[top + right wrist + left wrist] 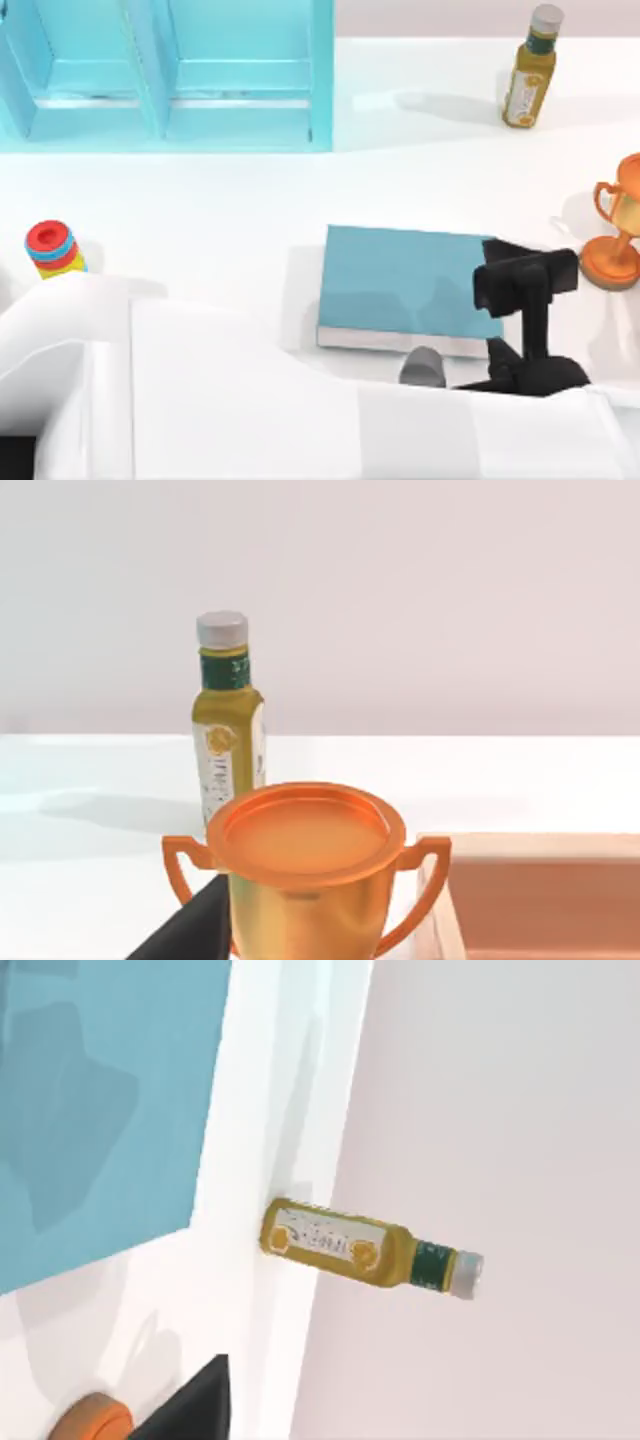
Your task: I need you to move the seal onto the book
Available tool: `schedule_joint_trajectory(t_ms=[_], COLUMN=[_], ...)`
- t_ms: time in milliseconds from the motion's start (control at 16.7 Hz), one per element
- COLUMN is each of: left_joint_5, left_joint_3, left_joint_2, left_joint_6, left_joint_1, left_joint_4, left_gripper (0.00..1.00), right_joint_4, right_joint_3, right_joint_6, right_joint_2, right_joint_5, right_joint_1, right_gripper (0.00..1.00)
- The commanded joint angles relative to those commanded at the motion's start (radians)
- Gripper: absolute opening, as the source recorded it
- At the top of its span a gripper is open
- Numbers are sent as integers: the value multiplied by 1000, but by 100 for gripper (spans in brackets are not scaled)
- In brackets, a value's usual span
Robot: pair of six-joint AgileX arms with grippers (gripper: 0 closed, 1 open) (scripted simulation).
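Note:
The teal-blue book [400, 285] with white page edges lies flat right of the table's centre, and its cover also appears in the left wrist view [90, 1110]. My left arm reaches across the near side of the table. Its black gripper [527, 272] hangs over the book's right edge, between the book and the trophy, and points toward the far side. A black part of it [190, 1410] edges into the left wrist view. The seal is hidden. My right arm is parked at the near right, and a black part of its gripper [190, 930] sits just in front of the trophy.
An orange trophy cup [615, 225] [305, 860] stands close to the book's right side. A yellow bottle [530, 70] [365, 1255] [228, 720] stands at the far right. A light-blue shelf unit [170, 75] fills the far left. A red, blue and yellow stack [52, 248] sits at the left.

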Motion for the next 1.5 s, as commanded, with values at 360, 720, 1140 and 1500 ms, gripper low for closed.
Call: schedule_joint_trajectory(t_ms=[360,720,1140,1500], left_joint_5=[-15,-36,-22,119], left_joint_3=[38,65,50,-109], left_joint_2=[132,257,231,-20], left_joint_6=[-439,-632,-604,-269], left_joint_1=[-66,-85,-74,70], left_joint_4=[-460,-615,-600,-440], left_gripper=[100,100,100,100], right_joint_4=[0,0,0,0], right_joint_3=[0,0,0,0], right_joint_6=[0,0,0,0], right_joint_2=[0,0,0,0], right_joint_5=[0,0,0,0], right_joint_1=[0,0,0,0], right_gripper=[100,100,100,100])
